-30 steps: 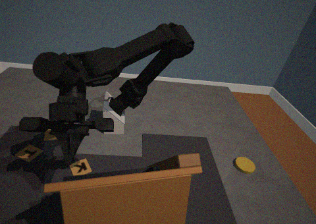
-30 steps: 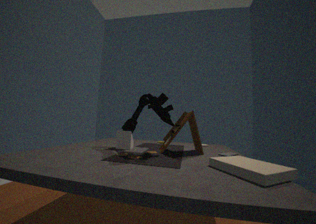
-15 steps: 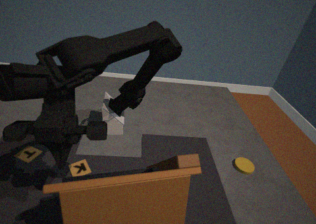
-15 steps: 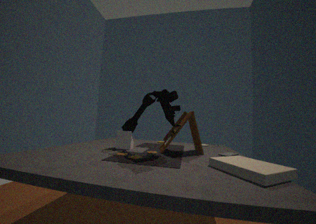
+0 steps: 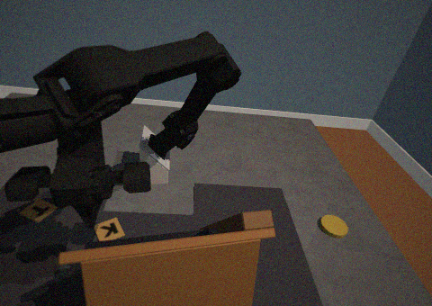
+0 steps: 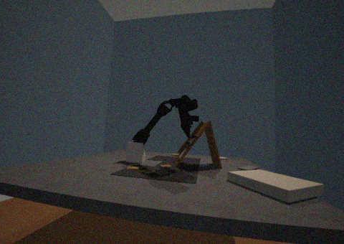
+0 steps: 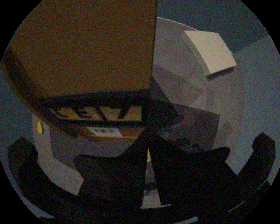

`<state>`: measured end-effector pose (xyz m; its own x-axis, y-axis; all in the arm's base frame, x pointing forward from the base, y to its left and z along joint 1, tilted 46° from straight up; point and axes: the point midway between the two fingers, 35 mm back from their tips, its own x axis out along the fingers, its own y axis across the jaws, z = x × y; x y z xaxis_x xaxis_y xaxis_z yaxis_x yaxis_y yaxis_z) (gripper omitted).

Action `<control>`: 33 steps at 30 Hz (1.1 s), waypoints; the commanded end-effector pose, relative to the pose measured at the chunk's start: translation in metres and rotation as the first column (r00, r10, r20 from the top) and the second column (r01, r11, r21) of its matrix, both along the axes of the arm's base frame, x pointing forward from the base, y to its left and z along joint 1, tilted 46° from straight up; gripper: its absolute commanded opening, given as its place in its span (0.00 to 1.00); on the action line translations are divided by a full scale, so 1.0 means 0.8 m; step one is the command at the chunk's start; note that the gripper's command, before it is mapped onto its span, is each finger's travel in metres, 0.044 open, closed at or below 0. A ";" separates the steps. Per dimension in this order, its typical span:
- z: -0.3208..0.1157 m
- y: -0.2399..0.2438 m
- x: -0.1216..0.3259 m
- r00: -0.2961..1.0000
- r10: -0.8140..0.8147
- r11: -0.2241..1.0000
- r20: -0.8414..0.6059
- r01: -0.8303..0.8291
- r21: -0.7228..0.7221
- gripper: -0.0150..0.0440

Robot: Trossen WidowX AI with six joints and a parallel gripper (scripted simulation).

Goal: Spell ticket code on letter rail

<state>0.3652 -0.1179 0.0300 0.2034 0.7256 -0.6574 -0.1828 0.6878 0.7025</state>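
Note:
The tilted wooden board [image 5: 169,274] [image 6: 213,147] [image 7: 96,50] carries the letter rail. In the wrist view the rail holds tile C [image 7: 60,113], tile E [image 7: 83,114] and tile 7 [image 7: 122,114], left to right; whether 7 touches E is unclear. The small printed ticket [image 7: 105,132] is below the rail, too blurred to read. Tile K [image 5: 110,229] and tile T [image 5: 39,211] lie flat on the dark mat. My gripper [image 5: 93,221] [image 6: 189,136] [image 7: 147,132] is shut and empty, its tips close to the rail's end just right of 7. Contact is hidden.
A pale flat box [image 6: 274,181] [image 7: 211,52] lies on the counter beyond the board. A yellow disc [image 5: 333,226] [image 7: 40,127] lies on the other side. The dark mat [image 5: 282,216] [image 7: 203,125] extends under the board and loose tiles.

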 end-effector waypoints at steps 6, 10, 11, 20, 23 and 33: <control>-0.002 0.002 0.005 1.000 0.005 1.000 -0.001 -0.005 -0.004 0.25; -0.003 0.003 0.007 1.000 0.005 1.000 0.000 -0.005 -0.004 0.25; -0.003 0.003 0.008 1.000 0.005 1.000 0.000 -0.005 -0.004 0.25; -0.004 0.006 0.013 1.000 0.005 1.000 0.000 -0.005 -0.004 0.25; -0.005 0.007 0.014 1.000 0.005 1.000 0.000 -0.005 -0.004 0.25; -0.007 0.010 0.019 1.000 0.005 1.000 0.000 -0.005 -0.004 0.25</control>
<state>0.3779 -0.1102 0.0245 0.1948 0.7235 -0.6622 -0.1857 0.6902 0.6994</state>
